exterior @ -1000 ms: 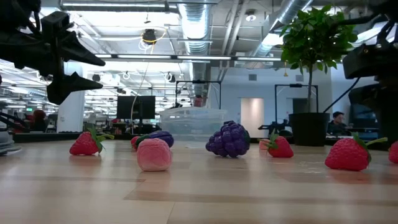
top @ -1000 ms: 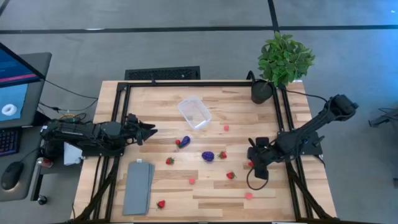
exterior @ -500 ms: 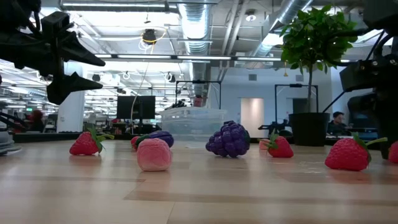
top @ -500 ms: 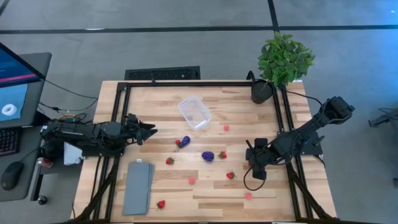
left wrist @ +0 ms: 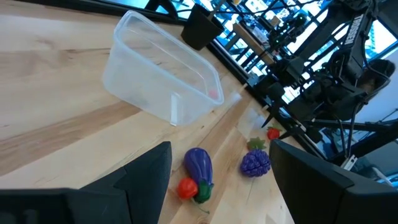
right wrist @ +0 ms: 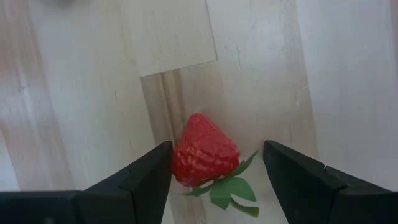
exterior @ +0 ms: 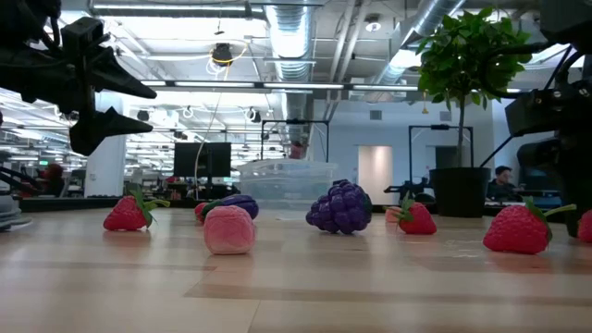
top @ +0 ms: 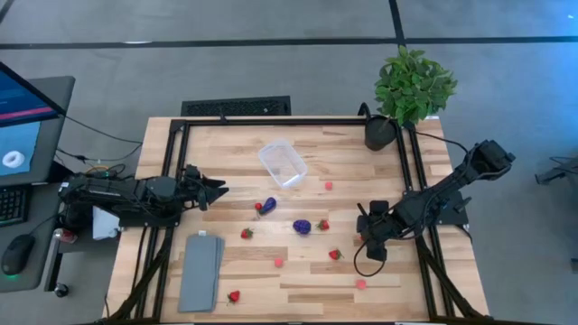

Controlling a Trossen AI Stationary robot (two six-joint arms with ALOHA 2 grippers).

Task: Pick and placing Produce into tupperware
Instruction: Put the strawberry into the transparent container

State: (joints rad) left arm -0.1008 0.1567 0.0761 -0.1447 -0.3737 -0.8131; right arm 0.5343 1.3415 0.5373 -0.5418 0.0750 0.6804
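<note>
The clear tupperware (top: 283, 162) stands upright on the far middle of the table. Tiny produce is scattered nearer: an eggplant (top: 268, 206), a grape cluster (top: 302, 227), strawberries (top: 335, 255) and pink pieces (top: 278, 263). My right gripper (top: 365, 239) points down at the table's right. It is open over one strawberry (right wrist: 205, 158), which lies on the wood with a finger on either side. One finger (right wrist: 149, 180) is very close to the strawberry; I cannot tell whether it touches. My left gripper (top: 217, 190) hangs open above the table's left side and holds nothing.
A potted plant (top: 411, 86) stands at the far right corner. A flat grey slab (top: 200, 271) lies at the near left. A black metal frame (top: 271, 121) runs along the table's far edge and sides. Bare wood lies between tupperware and produce.
My right gripper has sunk a little toward the strawberry beneath it, then held still; its fingers keep the same gap. No produce has moved.
</note>
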